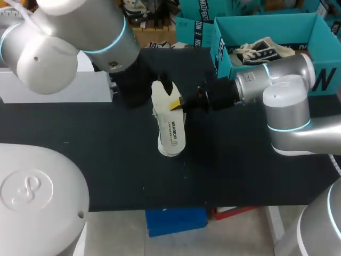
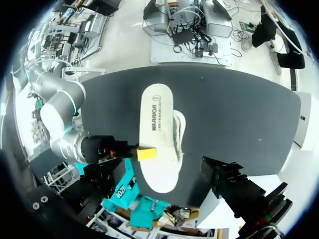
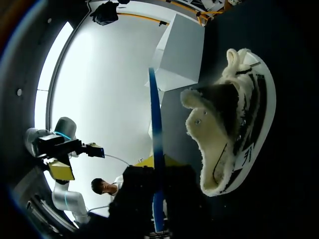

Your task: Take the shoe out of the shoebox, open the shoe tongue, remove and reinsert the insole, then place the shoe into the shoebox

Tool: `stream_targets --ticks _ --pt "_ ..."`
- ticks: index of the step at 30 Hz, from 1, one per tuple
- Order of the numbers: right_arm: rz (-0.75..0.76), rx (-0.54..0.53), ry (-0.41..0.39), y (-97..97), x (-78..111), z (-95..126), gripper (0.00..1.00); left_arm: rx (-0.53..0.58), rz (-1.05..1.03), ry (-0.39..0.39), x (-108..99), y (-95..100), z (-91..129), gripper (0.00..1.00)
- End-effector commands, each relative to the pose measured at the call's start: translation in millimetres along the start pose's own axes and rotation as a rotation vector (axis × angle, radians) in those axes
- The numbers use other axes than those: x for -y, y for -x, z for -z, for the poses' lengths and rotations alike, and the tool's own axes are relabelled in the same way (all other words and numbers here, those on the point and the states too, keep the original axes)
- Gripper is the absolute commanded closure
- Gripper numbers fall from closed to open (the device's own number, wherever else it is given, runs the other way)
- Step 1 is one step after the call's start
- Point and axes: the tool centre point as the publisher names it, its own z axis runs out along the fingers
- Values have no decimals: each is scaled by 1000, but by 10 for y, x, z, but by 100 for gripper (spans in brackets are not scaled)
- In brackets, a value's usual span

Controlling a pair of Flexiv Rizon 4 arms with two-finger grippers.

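There are two arms, two shoes, one insole and one teal shoebox (image 1: 266, 21). One shoe (image 2: 180, 132) lies on the black tabletop (image 1: 80, 160) near the middle. It is white with fluffy lining, and in the right wrist view it (image 3: 229, 124) lies just beside the hand, not in it. The other shoe (image 1: 261, 50) sits inside the shoebox at the far right corner of the tabletop. The insole (image 1: 171, 130) is out of the shoe, a long white oval with dark print on its face. In the left wrist view it (image 2: 157, 129) covers most of the shoe, so only the fluffy edge peeks out at one side. The right hand (image 1: 176, 104) comes in from the right and is clamped on the insole near one long edge. One yellow tip (image 2: 147, 153) presses flat on the printed face. The second finger is under the insole, so I think it presses from below, but it is hard to see. In the right wrist view the insole (image 3: 155, 124) shows edge-on as a thin blue strip running out from the hand. The left hand (image 1: 133, 80) is up above the far end of the shoe, apart from it. It is open.
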Motion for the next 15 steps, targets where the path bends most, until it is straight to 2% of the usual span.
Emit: stream_targets --ticks 1,9,15 --pt "-1 1 1 3 -2 -13 100 -98 1 -18 -79 143 -93 0" --pt "-1 1 1 3 -2 -13 100 -129 -3 -26 80 337 -101 0" --pt "-1 1 1 3 -2 -13 100 -174 8 1 212 436 -106 0"
